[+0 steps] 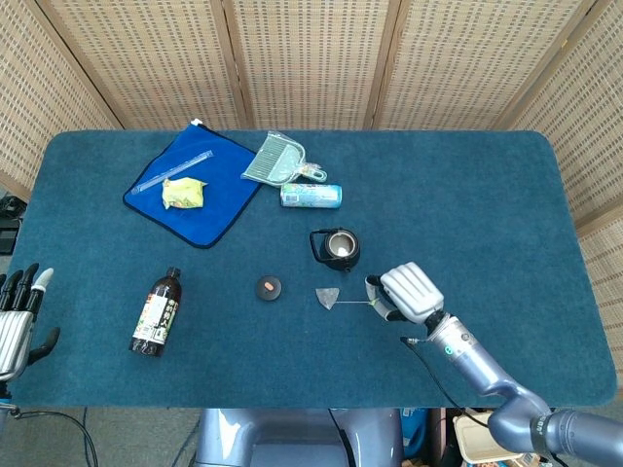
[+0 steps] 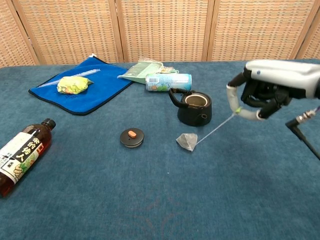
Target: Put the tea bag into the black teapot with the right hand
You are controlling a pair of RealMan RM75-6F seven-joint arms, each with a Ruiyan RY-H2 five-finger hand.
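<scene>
While the tea bag [image 2: 187,142] lies on the table [image 2: 150,200], its string runs taut up to the right hand [image 2: 265,92].
Far left, the left hand [image 1: 18,316] sits at the table's edge, fingers apart, holding nothing; a bottle [image 2: 21,156] lies near it; the teapot lid [image 2: 132,137] rests left of the tea bag; the black teapot [image 2: 195,107] stands open just behind; at right, the raised right hand pinches the string's end between curled fingers.
</scene>
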